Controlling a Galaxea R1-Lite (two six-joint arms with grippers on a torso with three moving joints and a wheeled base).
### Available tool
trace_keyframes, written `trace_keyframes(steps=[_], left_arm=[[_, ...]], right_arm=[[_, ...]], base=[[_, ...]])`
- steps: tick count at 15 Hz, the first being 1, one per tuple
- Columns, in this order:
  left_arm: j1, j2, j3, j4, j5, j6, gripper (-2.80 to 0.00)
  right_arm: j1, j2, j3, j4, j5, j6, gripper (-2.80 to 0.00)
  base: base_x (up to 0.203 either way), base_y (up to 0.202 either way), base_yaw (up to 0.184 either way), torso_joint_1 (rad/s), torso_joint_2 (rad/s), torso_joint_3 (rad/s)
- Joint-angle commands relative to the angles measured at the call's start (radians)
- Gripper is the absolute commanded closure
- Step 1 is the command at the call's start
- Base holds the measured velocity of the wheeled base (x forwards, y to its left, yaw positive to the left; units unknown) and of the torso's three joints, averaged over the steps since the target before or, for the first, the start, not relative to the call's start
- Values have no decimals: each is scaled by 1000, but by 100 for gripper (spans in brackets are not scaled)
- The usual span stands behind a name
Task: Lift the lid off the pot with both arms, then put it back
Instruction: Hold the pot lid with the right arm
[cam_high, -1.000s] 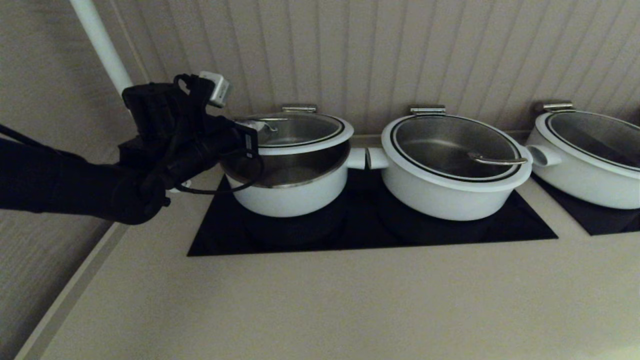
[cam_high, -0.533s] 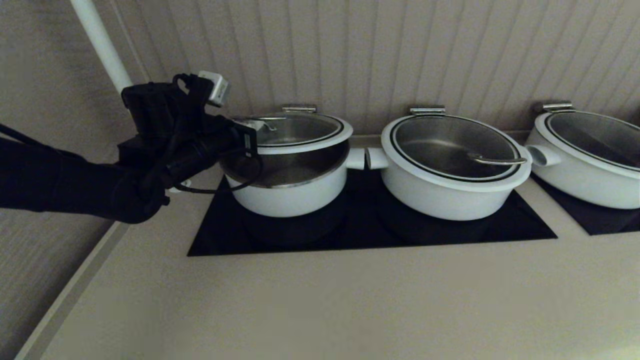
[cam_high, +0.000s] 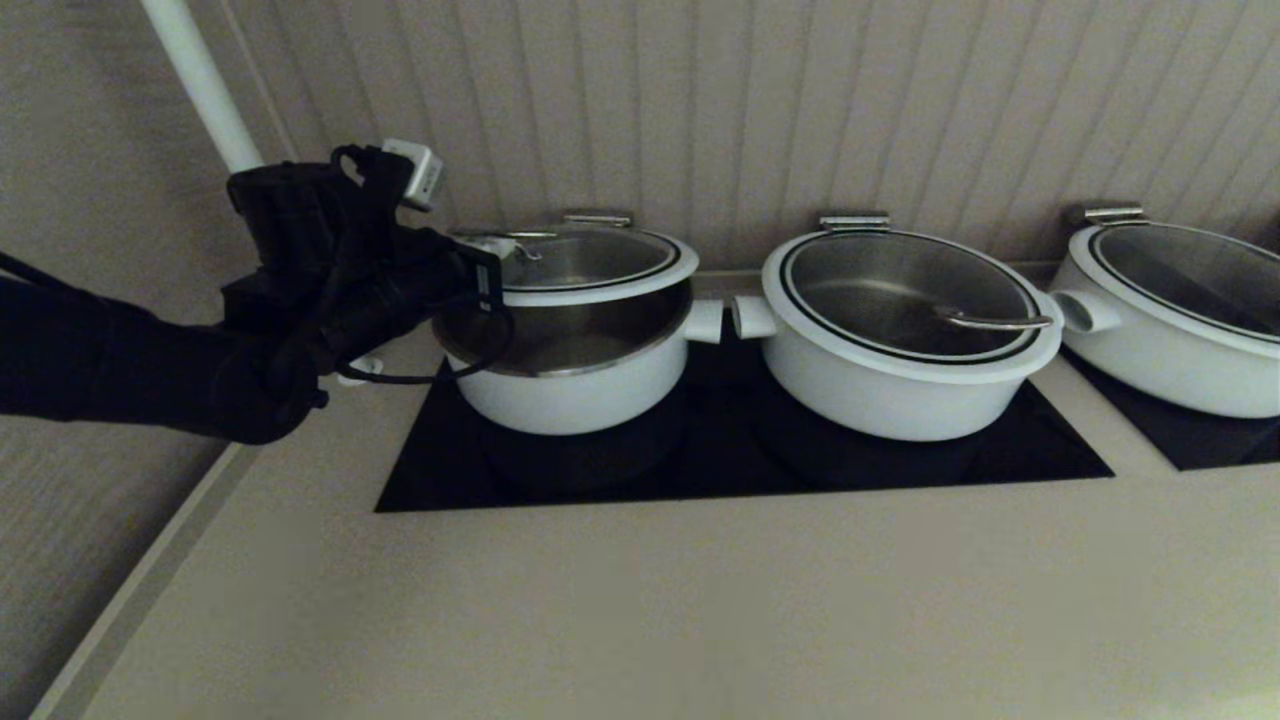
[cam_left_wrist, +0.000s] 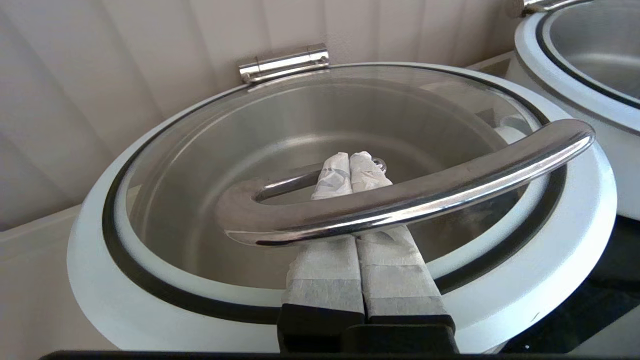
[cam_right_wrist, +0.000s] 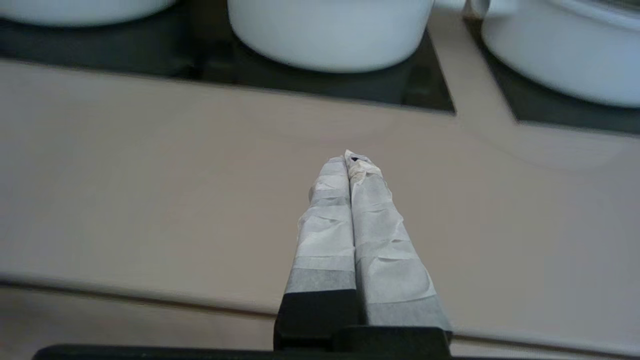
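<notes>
Hooking under the steel handle (cam_left_wrist: 400, 200), the left gripper (cam_left_wrist: 350, 162) with fingers pressed together holds the lid (cam_high: 590, 265) tilted above the pot (cam_high: 570, 385); the right gripper (cam_right_wrist: 352, 160), clenched on nothing, hovers over the counter (cam_right_wrist: 150, 190)

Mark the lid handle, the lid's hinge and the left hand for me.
lid handle (cam_left_wrist: 410, 195), left wrist view, middle of the steel bar.
lid's hinge (cam_left_wrist: 284, 62), left wrist view, steel barrel.
left hand (cam_left_wrist: 350, 162), left wrist view, taped tips under the handle.

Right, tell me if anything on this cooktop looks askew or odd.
The lid on the leftmost pot is tilted up at the front, hinged at the back. The left pincer, shut, is hooked under its steel handle, not clamped on it. The right pincer hangs shut over the counter, unused.
</notes>
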Motion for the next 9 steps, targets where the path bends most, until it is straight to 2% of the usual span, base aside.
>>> trace_keyframes(steps=[1, 6, 9], left_arm=[[0, 2, -1, -4, -1, 0, 0], [0, 6, -8, -4, -2, 0, 0], [0, 10, -15, -4, -2, -3, 0]], right_arm=[[1, 74, -35, -1, 4, 0, 0], [40, 297, -152, -17, 8, -13, 0], [88, 432, -163, -101, 26, -24, 0]], base=[[0, 0, 0, 0, 0, 0], [0, 0, 0, 0, 0, 0], [0, 0, 0, 0, 0, 0]])
